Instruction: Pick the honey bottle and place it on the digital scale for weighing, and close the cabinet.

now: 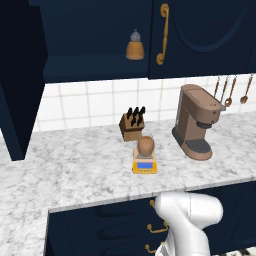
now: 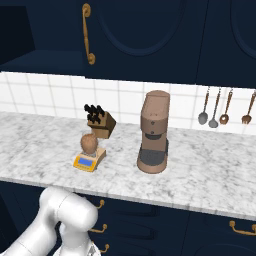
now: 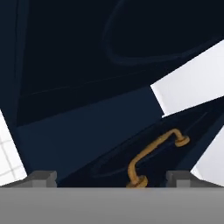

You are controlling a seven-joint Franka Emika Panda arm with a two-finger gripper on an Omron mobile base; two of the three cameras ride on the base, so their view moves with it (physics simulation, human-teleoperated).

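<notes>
I see the honey bottle [image 1: 146, 145] still sitting in the cabinet above the counter [image 1: 75, 170], so weighing is not yet done. The cabinet [image 1: 95, 40] hangs open at its left door [image 1: 15, 100], which I judge is what remains after that. My claw [image 3: 111, 177] is spread, holding nothing, facing a brass cabinet handle [image 3: 153, 157].

A wooden knife block [image 1: 132, 126] with black handles stands near the tiled wall [image 1: 90, 105] on the marble counter [image 1: 75, 170]. To its right sits a brown coffee machine [image 1: 196, 121]. Farther right, spoons and a fork [image 2: 225, 107] hang on the wall. A small orange beehive bottle [image 1: 134, 46] rests on a shelf above. Navy drawers [image 2: 150, 220] with brass pulls run below the counter.
</notes>
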